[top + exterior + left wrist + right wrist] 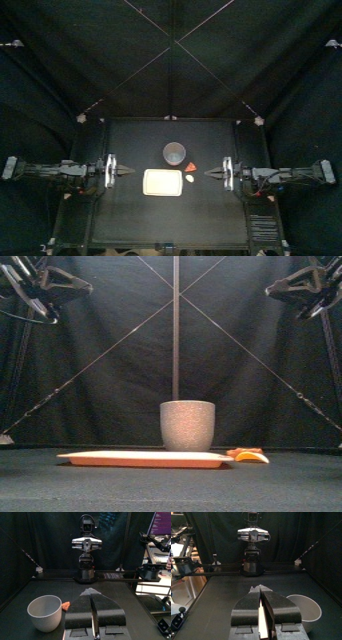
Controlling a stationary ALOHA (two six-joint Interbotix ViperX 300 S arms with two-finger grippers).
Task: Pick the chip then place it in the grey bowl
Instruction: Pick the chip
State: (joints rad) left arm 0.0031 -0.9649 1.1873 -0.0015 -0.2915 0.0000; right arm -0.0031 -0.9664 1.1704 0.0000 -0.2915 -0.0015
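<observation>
Lying on the black worktop (pixel 134 140), the small orange chip (pixel 190 165) sits just in front of the tall grey speckled cup (pixel 175 152) and a little to its right, apart from it. It is near the back right corner of the flat pink tray (pixel 162 182). A second small toy (pixel 189 178), pale with an orange tinge, lies just beside the tray's right edge, in front of the chip. The cup stands upright behind the tray, around the middle of the worktop, and nothing can be seen inside it from the wrist views. The tray lies flat and bare.

Both arms hang back at the sides, well apart from these things. The left end effector (pixel 111 172) hovers left of the tray with its jaws pressed together and nothing between them. The right end effector (pixel 227 173) hovers to the right of the two toys, likewise clenched and empty.
</observation>
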